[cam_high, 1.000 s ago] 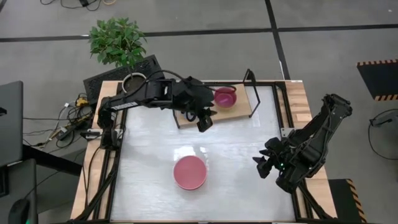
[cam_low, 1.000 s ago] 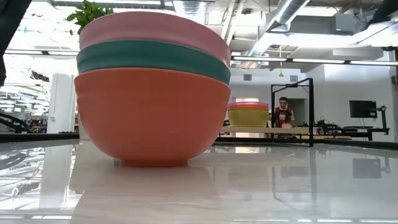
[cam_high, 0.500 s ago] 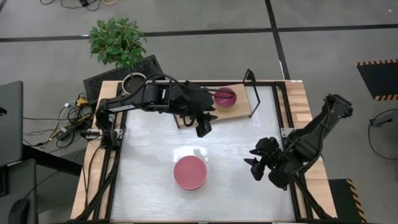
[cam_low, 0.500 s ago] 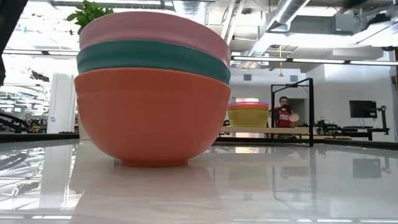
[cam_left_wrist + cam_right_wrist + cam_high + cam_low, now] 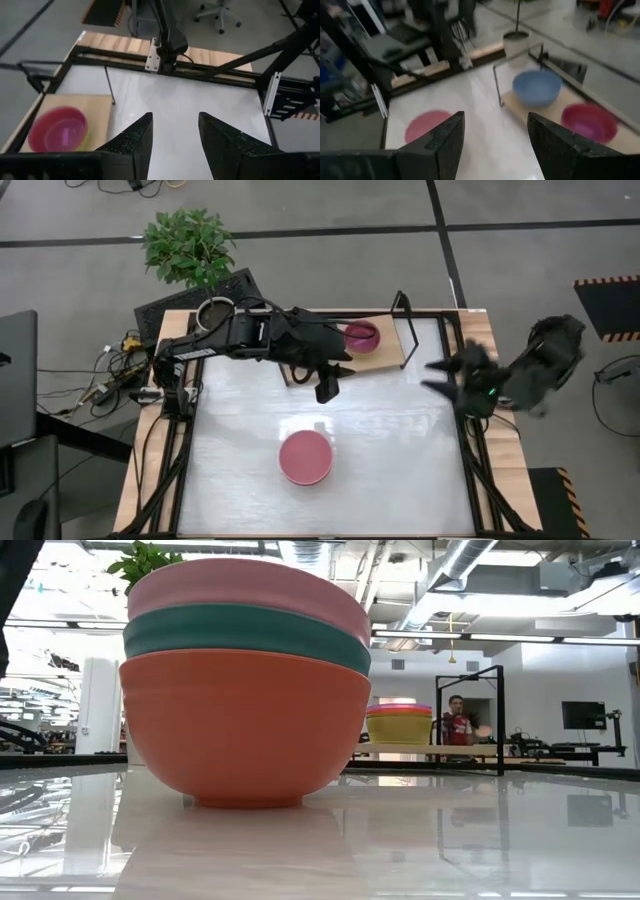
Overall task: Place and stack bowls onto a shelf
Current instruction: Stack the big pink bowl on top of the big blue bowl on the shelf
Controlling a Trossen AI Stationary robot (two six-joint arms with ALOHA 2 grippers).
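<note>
A stack of three bowls, orange-red under teal under pink, stands on its base on the white table. The wooden shelf at the far edge carries a magenta bowl that tops a yellow-and-purple stack. A blue bowl stands beside it on the shelf board, hidden under my left arm in the high view. My left gripper hovers open just in front of the shelf. My right gripper is open in the air near the table's right edge, blurred.
A white plant pot and a green plant stand past the far left corner. Black metal end frames rise from the shelf. A person stands in the room behind. Bare white tabletop lies right of the stack.
My right arm has swung quickly from the near right part of the table toward the far and right edge, turning its gripper toward the shelf. The bowls have stayed where they were.
</note>
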